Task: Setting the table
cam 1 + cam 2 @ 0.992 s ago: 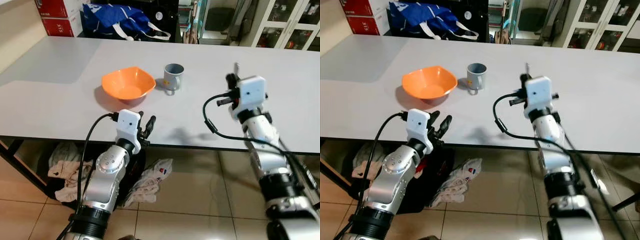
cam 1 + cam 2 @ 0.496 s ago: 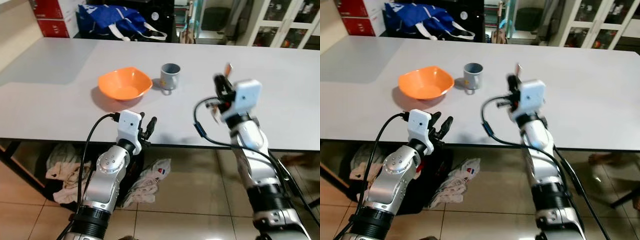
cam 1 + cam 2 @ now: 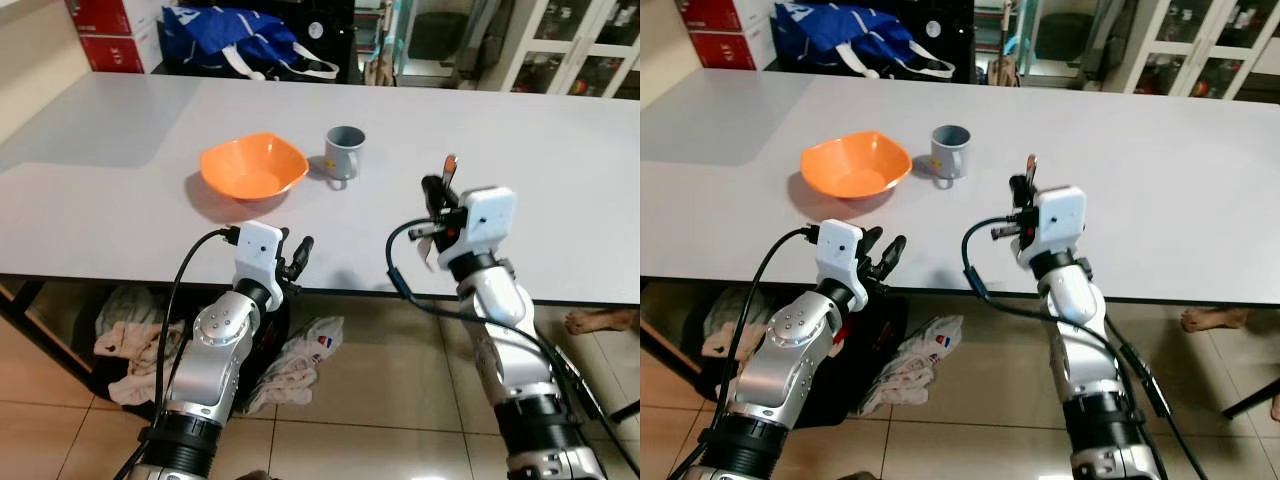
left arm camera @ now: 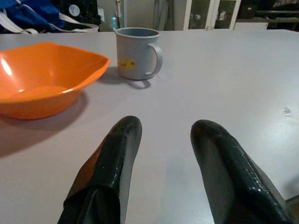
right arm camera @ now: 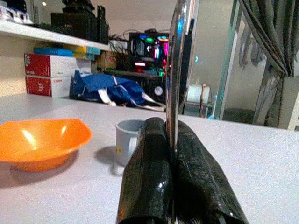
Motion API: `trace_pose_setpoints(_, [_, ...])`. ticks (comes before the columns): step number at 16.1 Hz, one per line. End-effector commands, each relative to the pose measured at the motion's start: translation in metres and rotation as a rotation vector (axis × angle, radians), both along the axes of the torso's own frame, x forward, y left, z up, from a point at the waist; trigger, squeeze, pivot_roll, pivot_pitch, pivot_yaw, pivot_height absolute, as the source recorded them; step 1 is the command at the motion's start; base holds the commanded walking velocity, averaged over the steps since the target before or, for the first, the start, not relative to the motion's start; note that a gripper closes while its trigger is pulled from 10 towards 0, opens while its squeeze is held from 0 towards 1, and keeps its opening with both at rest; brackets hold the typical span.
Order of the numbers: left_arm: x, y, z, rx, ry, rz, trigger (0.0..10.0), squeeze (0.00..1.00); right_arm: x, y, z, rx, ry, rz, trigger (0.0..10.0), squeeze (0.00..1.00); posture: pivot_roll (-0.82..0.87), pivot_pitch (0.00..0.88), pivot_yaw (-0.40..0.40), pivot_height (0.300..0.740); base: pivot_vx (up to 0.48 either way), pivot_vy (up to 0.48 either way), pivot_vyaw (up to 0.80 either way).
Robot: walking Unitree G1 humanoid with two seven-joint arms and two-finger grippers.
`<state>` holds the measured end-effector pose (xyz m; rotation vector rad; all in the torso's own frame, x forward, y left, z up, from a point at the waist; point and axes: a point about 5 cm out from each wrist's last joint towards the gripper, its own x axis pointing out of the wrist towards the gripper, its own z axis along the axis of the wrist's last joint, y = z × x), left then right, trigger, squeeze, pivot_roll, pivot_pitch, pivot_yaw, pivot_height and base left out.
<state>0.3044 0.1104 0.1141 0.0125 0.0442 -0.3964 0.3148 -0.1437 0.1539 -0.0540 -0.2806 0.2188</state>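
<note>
Left eye view looks down on a grey table [image 3: 120, 170] that runs across the scene, with a blue bag [image 3: 235, 35] and red boxes [image 3: 110, 30] behind its far edge and a heap of cloths [image 3: 300, 365] on the tiled floor under it. An orange bowl [image 3: 254, 169] sits on the table, and a grey mug [image 3: 344, 152] stands upright just beside it on the right, handle towards the robot. The left gripper [image 3: 291, 252] hovers at the near table edge in front of the bowl, fingers [image 4: 117, 158] spread apart and holding nothing. The right gripper [image 3: 440, 198] is over the table, right of the mug, fingers pressed together on a thin metal utensil [image 5: 177, 70], a spoon or the like, which points upward
</note>
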Motion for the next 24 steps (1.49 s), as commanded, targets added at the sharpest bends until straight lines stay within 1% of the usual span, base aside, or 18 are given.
trace_pose_setpoints(1, [0.001, 0.003, 0.003, -0.024, 0.001, 0.012, 10.0, 0.00, -0.003, 0.000, 0.002, 0.001, -0.003, 0.003, 0.0, 0.00, -0.01, 0.000, 0.012, 0.740, 0.000, 0.480, 0.00])
trace_pose_setpoints(5, [0.002, 0.002, 0.003, -0.040, 0.015, 0.016, 10.0, 0.00, -0.008, -0.003, -0.002, -0.007, 0.012, -0.005, 0.0, 0.00, -0.02, 0.000, 0.016, 0.740, 0.000, 0.480, 0.00])
trace_pose_setpoints(7, [0.002, 0.001, 0.003, -0.034, 0.011, 0.016, 10.0, 0.00, -0.010, -0.002, -0.003, -0.015, 0.014, -0.003, 0.0, 0.00, -0.02, 0.000, 0.018, 0.740, 0.000, 0.480, 0.00])
trace_pose_setpoints(9, [0.001, -0.001, 0.003, -0.032, 0.009, -0.006, 10.0, 0.00, -0.011, -0.001, -0.004, -0.016, 0.018, -0.001, 0.0, 0.00, -0.02, 0.000, 0.020, 0.740, 0.000, 0.334, 0.00])
trace_pose_setpoints(14, [0.003, 0.002, 0.004, -0.006, -0.013, 0.027, 10.0, 0.00, -0.013, -0.003, -0.007, -0.038, 0.024, -0.007, 0.0, 0.00, -0.02, 0.000, 0.022, 0.740, 0.000, 0.000, 0.00])
trace_pose_setpoints(16, [0.003, 0.001, 0.004, -0.013, -0.016, 0.025, 10.0, 0.00, -0.014, 0.000, -0.002, -0.087, -0.016, 0.012, 0.0, 0.00, -0.02, 0.000, 0.022, 0.740, 0.259, 0.405, 0.00])
trace_pose_setpoints(17, [0.003, 0.001, 0.006, -0.021, -0.022, 0.021, 10.0, 0.00, -0.013, 0.001, 0.004, -0.104, -0.044, 0.020, 0.0, 0.00, -0.02, 0.000, 0.023, 0.740, 0.259, 0.405, 0.00])
trace_pose_setpoints(20, [0.003, 0.000, 0.006, -0.021, -0.027, 0.015, 10.0, 0.00, -0.006, -0.001, 0.017, -0.115, -0.084, 0.017, 0.0, 0.00, -0.02, 0.000, 0.019, 0.740, 0.254, 0.409, 0.00])
trace_pose_setpoints(22, [0.003, -0.001, 0.006, -0.020, -0.032, 0.014, 10.0, 0.00, -0.004, -0.003, 0.018, -0.108, -0.078, 0.015, 0.0, 0.00, -0.02, 0.000, 0.017, 0.740, 0.249, 0.411, 0.00])
trace_pose_setpoints(23, [0.003, -0.001, 0.007, 0.000, -0.040, 0.013, 10.0, 0.00, -0.004, -0.003, 0.017, -0.106, -0.076, 0.015, 0.0, 0.00, -0.02, 0.000, 0.019, 0.740, 0.247, 0.412, 0.00])
trace_pose_setpoints(24, [0.003, -0.002, 0.008, 0.043, -0.060, 0.006, 10.0, 0.00, -0.006, -0.002, 0.016, -0.107, -0.075, 0.015, 0.0, 0.00, -0.02, 0.000, 0.020, 0.740, 0.368, 0.307, 0.00])
